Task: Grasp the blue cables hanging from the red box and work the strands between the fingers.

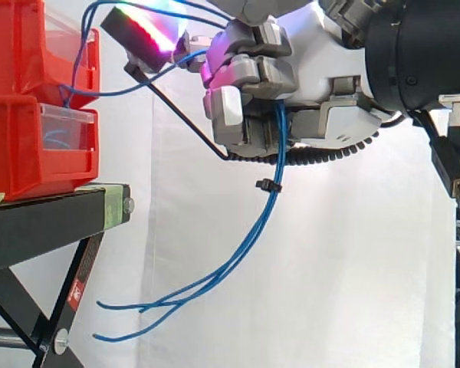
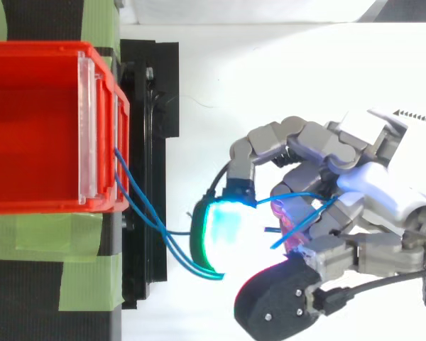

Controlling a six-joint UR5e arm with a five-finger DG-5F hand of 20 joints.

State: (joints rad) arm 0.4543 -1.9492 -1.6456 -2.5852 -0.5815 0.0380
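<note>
Your hand [image 1: 314, 69] reaches in from the right with the wrist about level and the fingers pointing at the red box [image 1: 31, 130], which stands beyond the fingertips on the black stand [image 1: 46, 222]. You have the fingers folded toward the palm and closed around the blue cables [image 1: 274, 199]. The strands leave the box front, cross the open gap to the hand and go in among the folded fingers. They drop out underneath the hand, hang free, and curve away below the fingertips toward the stand's leg. A small black cable tie [image 1: 267, 185] binds them just under the hand.

One finger is stretched further toward the box than the rest. Its pad [image 2: 224, 227] glows cyan-green from above, and magenta and green in the side view.

The stretch of cable inside the grip is covered by the fingers, so you cannot tell which fingers each strand runs between. From above, the strands slip under the glowing pad and are lost in its glare before they show again near the palm. The arm behind the wrist is cut off at the right edge
</note>
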